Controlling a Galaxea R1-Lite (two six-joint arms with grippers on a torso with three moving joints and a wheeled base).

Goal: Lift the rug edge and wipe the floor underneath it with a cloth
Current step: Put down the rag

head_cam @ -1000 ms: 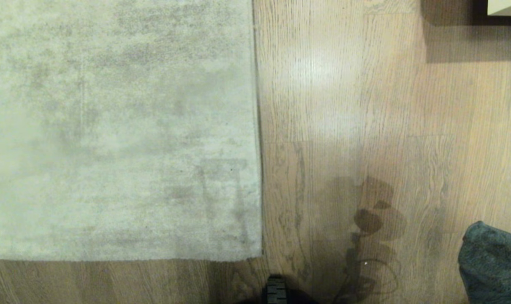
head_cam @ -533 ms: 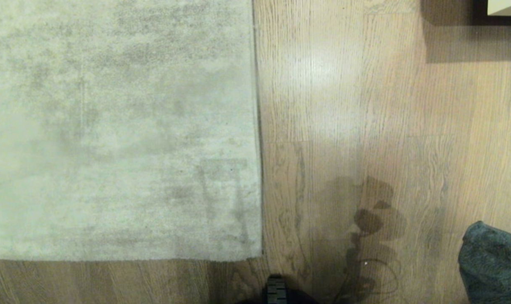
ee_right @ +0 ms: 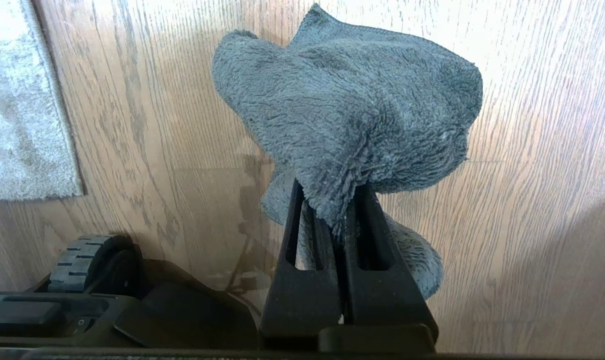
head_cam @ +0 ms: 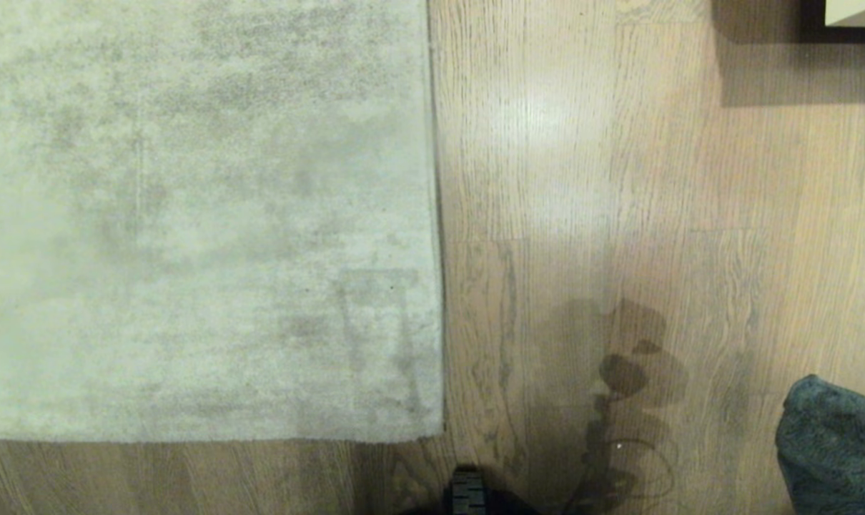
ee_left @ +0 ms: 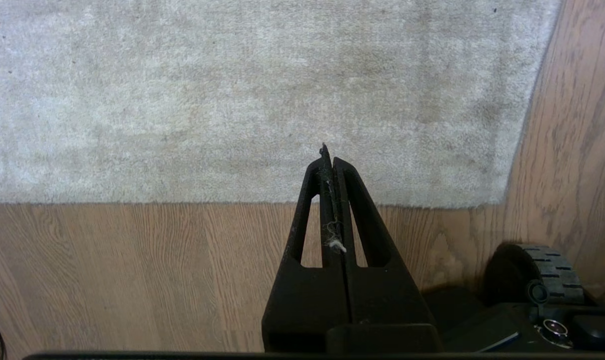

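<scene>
The rug [head_cam: 204, 214] lies flat on the floor [head_cam: 582, 179], its near corner just ahead and to the left of the robot's front wheel [head_cam: 468, 493]. One bound edge runs away from the robot, the other crosses in front of it, and the two meet square at that corner. How far the rug stretches either way goes out of sight, so I can't say which is its long axis.

It looks thin and floppy with a short pile, so I'd guess it peels up easily at the corner, though a big piece will drag and sag rather than lift as a sheet. The corner or the edge close to it seems the sensible place to pinch.

The left gripper [ee_left: 328, 152] hangs above the rug's near edge with its jaws pressed together on nothing but a wisp of lint.

The right gripper [ee_right: 332, 200] is clamped on the cloth [ee_right: 352, 110], a soft, fuzzy rag that droops in folds over the bare boards to the robot's right, well apart from the rug. It should mould to the floor under light pressure
</scene>
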